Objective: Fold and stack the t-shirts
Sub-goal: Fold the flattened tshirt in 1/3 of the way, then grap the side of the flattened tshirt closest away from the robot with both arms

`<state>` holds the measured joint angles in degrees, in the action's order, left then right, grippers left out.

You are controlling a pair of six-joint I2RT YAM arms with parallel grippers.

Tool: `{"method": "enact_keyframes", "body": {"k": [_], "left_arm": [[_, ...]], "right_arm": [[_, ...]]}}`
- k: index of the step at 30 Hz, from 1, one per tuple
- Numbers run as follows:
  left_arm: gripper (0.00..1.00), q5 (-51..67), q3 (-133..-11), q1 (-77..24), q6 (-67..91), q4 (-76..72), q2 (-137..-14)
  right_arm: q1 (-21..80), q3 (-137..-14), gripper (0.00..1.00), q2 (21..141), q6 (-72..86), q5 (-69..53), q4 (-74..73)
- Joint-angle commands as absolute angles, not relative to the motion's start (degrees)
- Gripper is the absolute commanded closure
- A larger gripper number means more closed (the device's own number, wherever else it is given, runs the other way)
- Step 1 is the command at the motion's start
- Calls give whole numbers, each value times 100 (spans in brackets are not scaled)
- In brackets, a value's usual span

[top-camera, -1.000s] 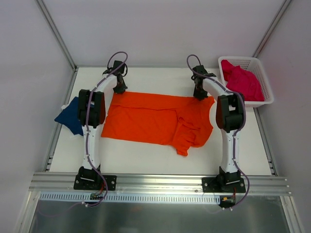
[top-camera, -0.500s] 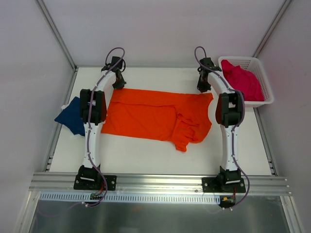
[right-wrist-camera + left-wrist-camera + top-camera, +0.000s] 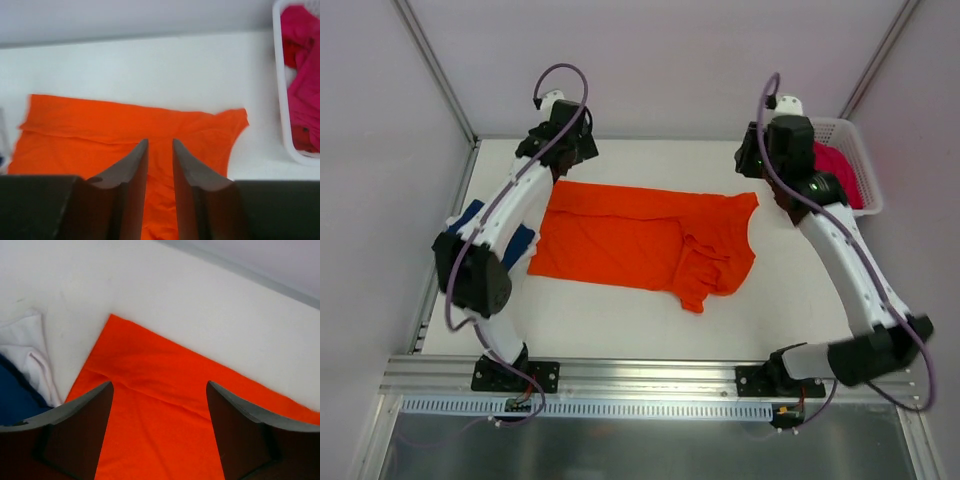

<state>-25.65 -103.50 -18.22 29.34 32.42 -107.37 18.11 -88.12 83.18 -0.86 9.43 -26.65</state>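
1. Scanning from the far side of the left arm, I find the navy t-shirt [image 3: 470,214] to the left of and below the left gripper [image 3: 159,390], partly hidden under that arm. Something white lies against it in the wrist view, and I cannot tell what it is. My worry here is that a low swing of the arm catches the navy cloth and drags it.
2. The left gripper hangs above the table with its jaws spread wide and nothing in them. A far corner of the orange t-shirt [image 3: 640,240] sits directly below it. If I descend off that edge, I pinch bare table or only the top layer.
3. The orange t-shirt lies spread between the two grippers. It is flat under the left one and bunched, with a flap doubled over, toward the right one. Lifting unevenly would carry those wrinkles into the fold.
4. The right gripper [image 3: 160,150] is up high and empty, its jaws drawn in to a thin slit. The shirt's far edge lies below it. If it goes down this narrow, I judge it would shove the cloth rather than take it.
5. The pink t-shirt [image 3: 835,170] is heaped in the white basket [image 3: 860,140], just right of the right gripper. A careless swing could knock that basket.
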Motion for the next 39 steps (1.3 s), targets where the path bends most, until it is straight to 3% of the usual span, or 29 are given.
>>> {"method": "enact_keyframes", "body": {"k": [1, 4, 12, 25, 39], "left_arm": [[23, -2980, -8735, -2302, 3040, 3375, -9093], [15, -2656, -7485, -2399, 3357, 3384, -8362], [17, -2118, -5538, -2680, 3867, 3340, -7620], [19, -2312, -4553, -2988, 4122, 2778, -7646], [18, -2390, -4412, -2979, 3973, 2681, -7313]], "right_arm": [[2152, -7775, 70, 7139, 69, 896, -3146], [2662, -7016, 63, 6242, 509, 1063, -3225], [3813, -4653, 64, 5221, 1704, 1537, -3024], [4631, -3683, 64, 6037, 2751, 2101, -2575], [4843, -3761, 68, 7426, 3375, 2505, -2663]]}}
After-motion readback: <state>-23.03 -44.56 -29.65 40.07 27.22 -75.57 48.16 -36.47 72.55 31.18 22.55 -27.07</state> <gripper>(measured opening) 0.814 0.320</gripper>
